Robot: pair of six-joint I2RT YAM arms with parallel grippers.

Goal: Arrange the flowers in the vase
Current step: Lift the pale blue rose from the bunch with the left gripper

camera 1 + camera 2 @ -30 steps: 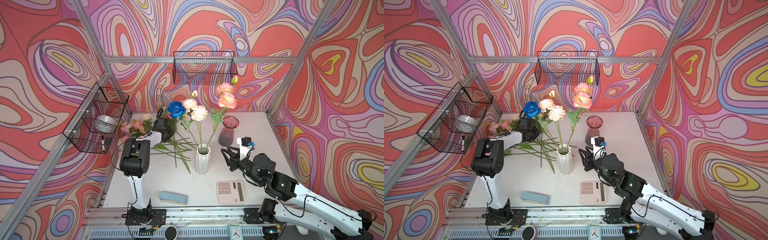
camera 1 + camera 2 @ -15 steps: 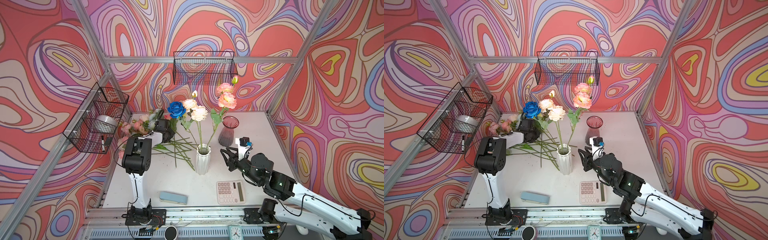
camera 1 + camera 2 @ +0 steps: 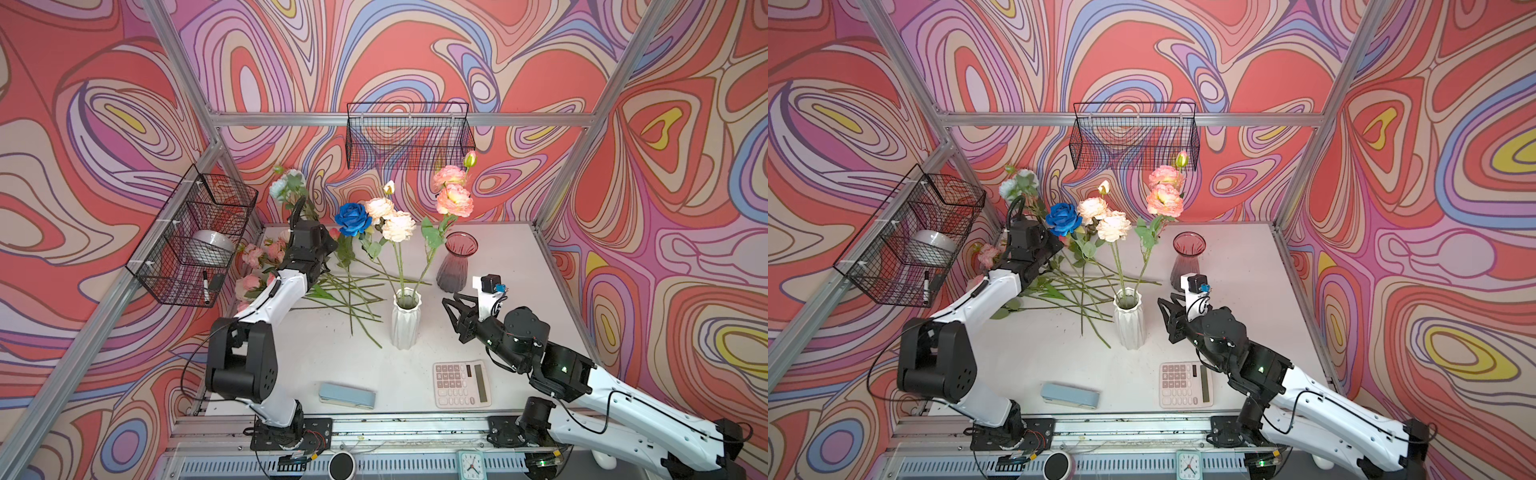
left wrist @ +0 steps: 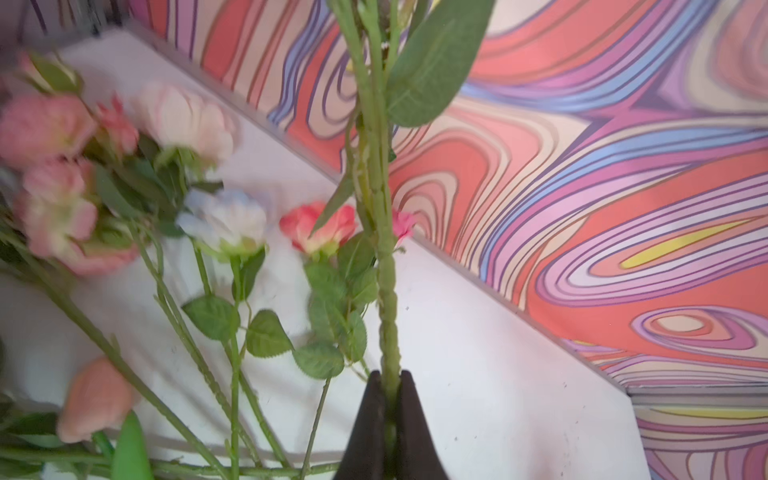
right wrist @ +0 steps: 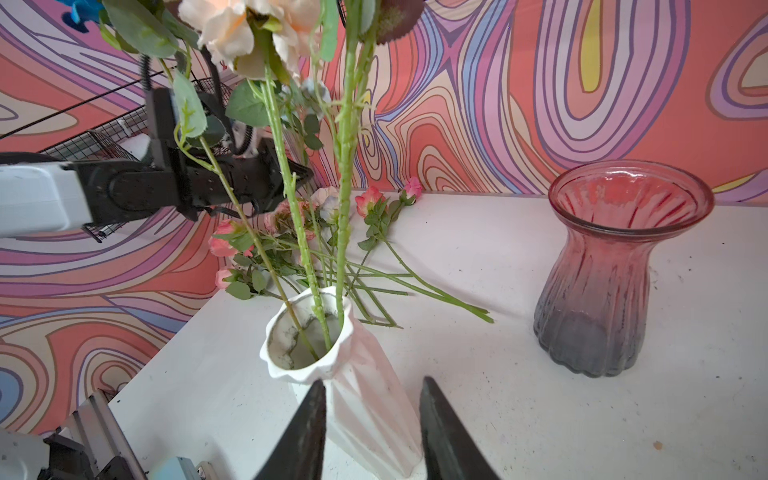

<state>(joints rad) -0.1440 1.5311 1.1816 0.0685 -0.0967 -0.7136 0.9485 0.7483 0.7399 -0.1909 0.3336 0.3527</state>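
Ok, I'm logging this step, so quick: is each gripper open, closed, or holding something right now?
Left gripper: closed on a flower stem.
Right gripper: open, holding nothing.

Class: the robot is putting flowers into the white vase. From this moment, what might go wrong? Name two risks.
1. The left tool pinches one long leafy stem; swung towards the vase, it may snag the blue rose standing in between.
2. The narrow vase already carries tall leaning flowers, and the open right tool is not holding it, so pushing another stem in might tip it.
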